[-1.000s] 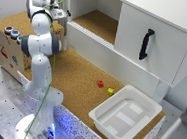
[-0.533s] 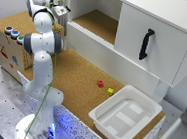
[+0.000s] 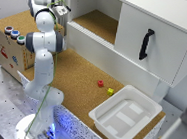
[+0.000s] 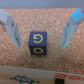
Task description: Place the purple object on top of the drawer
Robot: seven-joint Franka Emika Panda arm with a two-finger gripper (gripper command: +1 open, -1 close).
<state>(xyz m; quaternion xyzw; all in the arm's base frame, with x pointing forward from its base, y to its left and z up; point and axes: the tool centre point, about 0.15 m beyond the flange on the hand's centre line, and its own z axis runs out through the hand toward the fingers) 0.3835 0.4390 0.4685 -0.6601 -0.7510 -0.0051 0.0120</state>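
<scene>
The purple object (image 4: 38,43) is a small cube with a yellow curved arrow on its top face. In the wrist view it rests on a cork surface (image 4: 42,15), close to an edge with stickers (image 4: 30,78) below it. My gripper (image 4: 41,43) is open, with one finger (image 4: 11,27) on each side of the cube and a small gap to each. In the exterior view the gripper (image 3: 62,10) is high at the back, over the cork top of the left box (image 3: 14,48). The cube is hidden there.
A white cabinet (image 3: 155,32) with a black handle (image 3: 146,44) stands at the exterior view's right. A white tray (image 3: 104,121) sits at the front right. A red block (image 3: 100,84) and a yellow block (image 3: 110,91) lie on the cork floor. Coloured discs (image 3: 14,34) sit on the left box.
</scene>
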